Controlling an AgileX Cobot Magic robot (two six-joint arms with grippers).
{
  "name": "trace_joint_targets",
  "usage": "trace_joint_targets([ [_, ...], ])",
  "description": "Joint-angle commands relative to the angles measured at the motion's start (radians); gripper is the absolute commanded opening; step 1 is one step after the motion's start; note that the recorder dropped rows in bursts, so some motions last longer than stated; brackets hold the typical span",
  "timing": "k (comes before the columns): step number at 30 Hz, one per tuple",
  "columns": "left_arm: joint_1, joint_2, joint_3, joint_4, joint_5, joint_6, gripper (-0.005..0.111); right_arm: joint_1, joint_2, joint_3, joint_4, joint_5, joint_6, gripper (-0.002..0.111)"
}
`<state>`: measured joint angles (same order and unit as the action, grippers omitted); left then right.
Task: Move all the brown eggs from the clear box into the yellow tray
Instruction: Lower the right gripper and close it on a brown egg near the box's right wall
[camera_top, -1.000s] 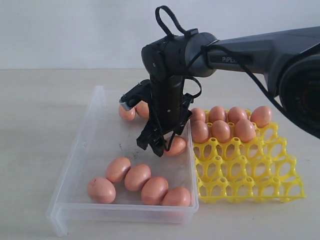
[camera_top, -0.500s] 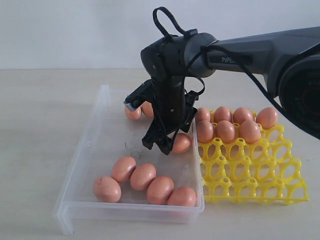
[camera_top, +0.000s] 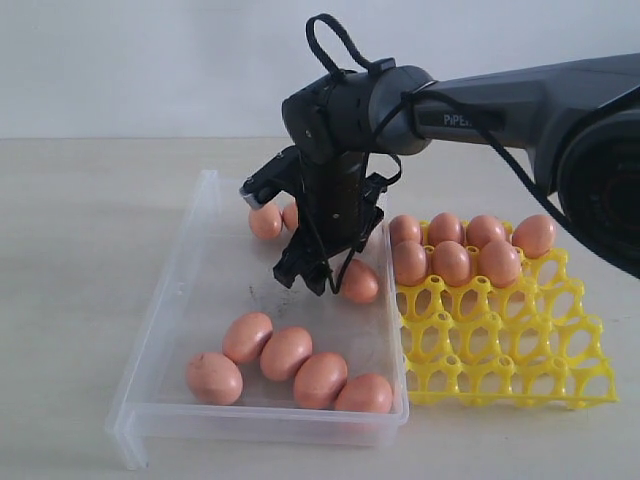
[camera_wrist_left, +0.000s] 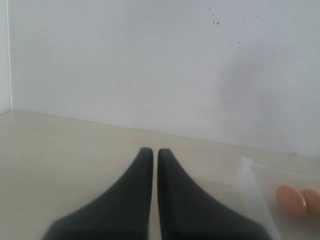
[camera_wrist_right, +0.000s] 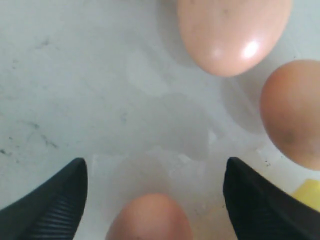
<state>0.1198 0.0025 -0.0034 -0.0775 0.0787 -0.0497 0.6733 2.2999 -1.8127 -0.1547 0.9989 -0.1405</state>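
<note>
Left gripper (camera_wrist_left: 151, 156): parked off to the left above the bare table (camera_wrist_left: 60, 145), its 2 dark fingers pressed together with only a slit between them, holding nothing.
Box (camera_top: 225, 285): thin clear plastic with low walls and a smudged floor. It looks light enough to slide if nudged.
Eggs (camera_top: 286, 353): 8 show in the box, with 5 bunched at the front wall, 2 at the far end and 1 alone near the tray-side wall. All are smooth, orange-brown ovals.
Lone egg (camera_top: 358, 282): just beside the right gripper's fingertips. The right wrist view shows what appears to be the same egg (camera_wrist_right: 149, 220) lying between the open fingers.
Right gripper (camera_top: 312, 280): lowered into the box, ribbed fingers (camera_wrist_right: 52, 207) spread wide and holding nothing.
Handling: each egg is likely light, with a brittle shell and a glossy curve that could squirt out of a pinch. It is best taken across the widest part of the belly, with the fingers square on both sides and a soft squeeze.
Tray (camera_top: 505, 345): a bright yellow, rigid lattice of round cups and raised posts, just beside the box's right wall. 7 eggs sit in the 2 far rows, and the near cups are open.
</note>
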Motion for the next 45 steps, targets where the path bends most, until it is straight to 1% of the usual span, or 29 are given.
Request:
trace_joint_targets([
  [1,-0.002,-0.002,0.003,-0.009,-0.003,-0.009,0.004,-0.005,-0.043,-0.005,-0.014,0.037,-0.037,0.067],
  [4,-0.002,-0.002,0.003,-0.009,-0.003,-0.009,0.004,-0.005,-0.055,-0.005,-0.023,0.08,-0.037,0.067],
  [9,-0.002,-0.002,0.003,-0.009,-0.003,-0.009,0.004,-0.005,-0.055,-0.005,-0.056,0.142,0.074,0.067],
  [15,-0.002,-0.002,0.003,-0.009,-0.003,-0.009,0.004,-0.005,-0.055,-0.005,-0.002,0.179,0.157,0.067],
  [21,-0.002,-0.002,0.003,-0.009,-0.003,-0.009,0.004,-0.005,-0.055,-0.005,0.009,0.216,0.315,0.067],
  [28,-0.002,-0.002,0.003,-0.009,-0.003,-0.009,0.004,-0.003,-0.055,-0.003,0.015,0.222,0.407,0.067],
  [42,-0.002,-0.002,0.003,-0.009,-0.001,-0.009,0.004,0.037,-0.054,-0.003,0.016,0.222,0.396,0.067],
  [45,-0.002,-0.002,0.003,-0.009,-0.004,-0.009,0.004,0.037,-0.054,-0.003,0.02,0.222,0.43,0.067],
])
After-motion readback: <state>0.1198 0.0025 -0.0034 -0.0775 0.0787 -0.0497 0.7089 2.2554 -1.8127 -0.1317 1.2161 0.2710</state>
